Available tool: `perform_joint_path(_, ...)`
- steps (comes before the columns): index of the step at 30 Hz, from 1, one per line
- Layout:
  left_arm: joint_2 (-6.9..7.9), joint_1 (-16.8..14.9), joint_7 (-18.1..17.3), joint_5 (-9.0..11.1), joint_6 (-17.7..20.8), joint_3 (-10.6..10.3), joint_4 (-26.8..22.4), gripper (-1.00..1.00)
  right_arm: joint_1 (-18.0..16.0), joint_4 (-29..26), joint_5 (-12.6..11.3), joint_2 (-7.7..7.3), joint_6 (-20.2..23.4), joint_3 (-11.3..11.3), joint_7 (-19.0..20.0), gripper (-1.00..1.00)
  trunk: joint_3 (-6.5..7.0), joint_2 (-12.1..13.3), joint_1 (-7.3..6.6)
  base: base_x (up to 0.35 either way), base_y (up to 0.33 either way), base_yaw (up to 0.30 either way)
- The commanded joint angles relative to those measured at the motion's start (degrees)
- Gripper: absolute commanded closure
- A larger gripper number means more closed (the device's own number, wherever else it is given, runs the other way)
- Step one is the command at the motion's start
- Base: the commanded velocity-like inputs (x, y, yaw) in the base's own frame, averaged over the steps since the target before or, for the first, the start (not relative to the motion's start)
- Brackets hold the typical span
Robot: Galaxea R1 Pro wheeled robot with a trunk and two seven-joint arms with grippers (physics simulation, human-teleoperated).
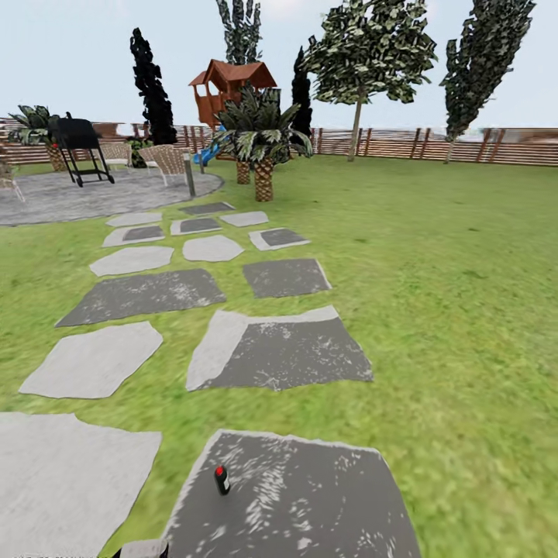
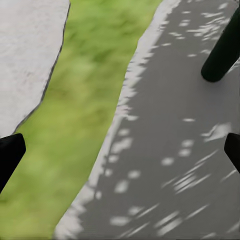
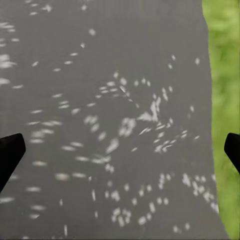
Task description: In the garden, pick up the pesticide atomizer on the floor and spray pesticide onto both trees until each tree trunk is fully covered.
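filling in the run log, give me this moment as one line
phase: approach | pesticide atomizer: upright on dark slab, ungrasped | left gripper: open, empty | right gripper: open, empty, over slab

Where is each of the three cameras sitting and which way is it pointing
Head view: on the robot's head, facing forward and down the slab path toward the fence; the pesticide atomizer stands on the nearest dark slab.
Left wrist view: looks down past dark fingers at grass and the atomizer.
Right wrist view: looks down between fingers at the speckled slab.
Shared: that dark slab.
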Motion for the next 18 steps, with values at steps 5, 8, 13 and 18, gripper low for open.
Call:
perform_joint_path(5,-0.02,-0.1,0.0,0.1,-0.2,0.1,0.1,-1.0,0.0,0.0,0.1,0.03,-0.2,0.1,0.0,-1.0,-0.1,0.0,0.01,0.225,-0.153,0.091)
perform_joint_path(8,-0.03,-0.1,0.0,0.1,-0.2,0.1,0.1,-1.0,0.0,0.0,0.1,0.04,-0.2,0.1,0.0,-1.0,-0.1,0.0,0.01,0.238,-0.172,0.014)
perform_joint_path(13,-0.03,-0.1,0.0,0.1,-0.2,0.1,0.1,-1.0,0.0,0.0,0.1,0.03,-0.2,0.1,0.0,-1.0,-0.11,0.0,0.01,0.234,-0.189,0.004)
perform_joint_path(18,-0.03,0.0,0.0,0.1,-0.2,0.0,0.1,-1.0,0.0,0.0,0.1,0.04,-0.2,0.1,0.0,-1.0,-0.11,0.0,0.01,0.221,-0.204,0.0)
